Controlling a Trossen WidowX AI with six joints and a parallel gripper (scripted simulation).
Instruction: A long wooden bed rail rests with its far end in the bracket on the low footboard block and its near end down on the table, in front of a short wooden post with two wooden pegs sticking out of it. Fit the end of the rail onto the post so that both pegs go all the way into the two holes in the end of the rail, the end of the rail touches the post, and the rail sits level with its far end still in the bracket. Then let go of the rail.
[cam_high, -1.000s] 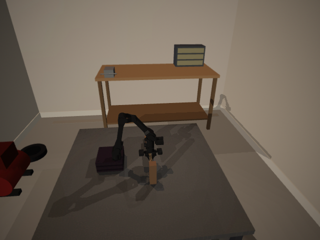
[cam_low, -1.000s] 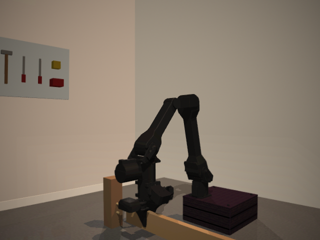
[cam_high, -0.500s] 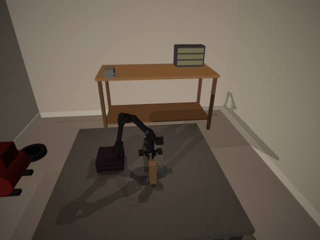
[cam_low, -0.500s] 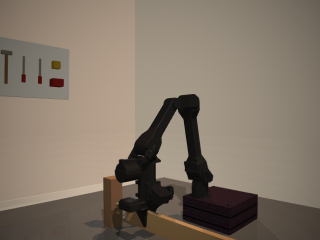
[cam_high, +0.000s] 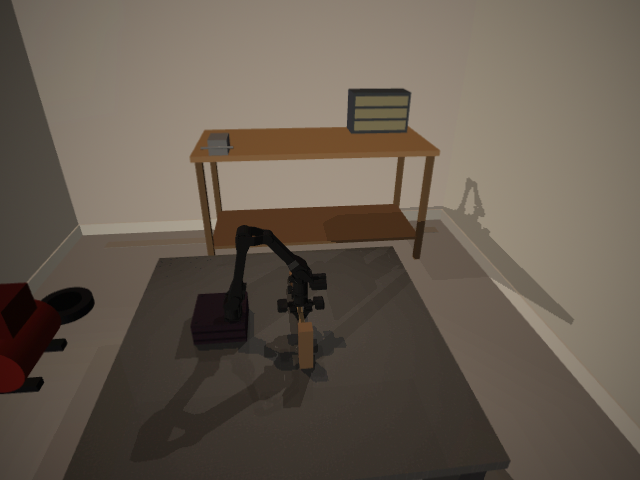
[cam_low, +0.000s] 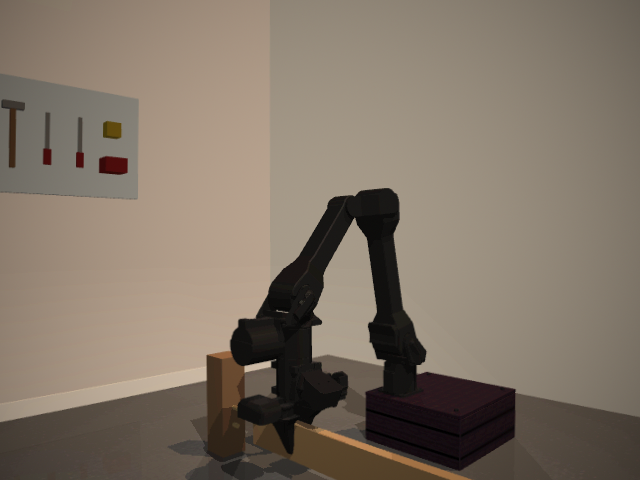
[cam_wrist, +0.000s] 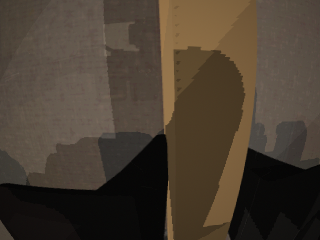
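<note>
- A dark table (cam_high: 413, 403) fills the foreground of the top view, streaked with overlapping shadows of the arm.
- Behind it against the wall stands a wooden workbench (cam_high: 315, 144) with a lower shelf; a small drawer cabinet (cam_high: 378, 110) sits at one end of its top and a grey block (cam_high: 218, 144) at the other.
- A grey tool board (cam_low: 68, 136) hangs on the side wall in the exterior view, carrying a hammer, two red-handled tools and two small blocks.
- The black arm (cam_low: 382, 268) rises from a dark purple base block (cam_low: 480, 413) on the table, bends at the elbow and reaches down toward the near end of the rail.
- The long wooden rail (cam_low: 351, 454) runs along the table toward the lower right edge of the exterior view; its far end is out of frame there, and the bracket cannot be seen.
- The short wooden post (cam_low: 225, 405) stands upright on the table just beside the rail's near end; one peg (cam_low: 236, 425) shows on its face, and whether the pegs sit in the rail's holes cannot be told.
- The gripper (cam_low: 285, 439) points straight down, its fingers pinching the rail from both sides near the post end; the wrist view shows the rail running upward between the dark fingers.
</note>
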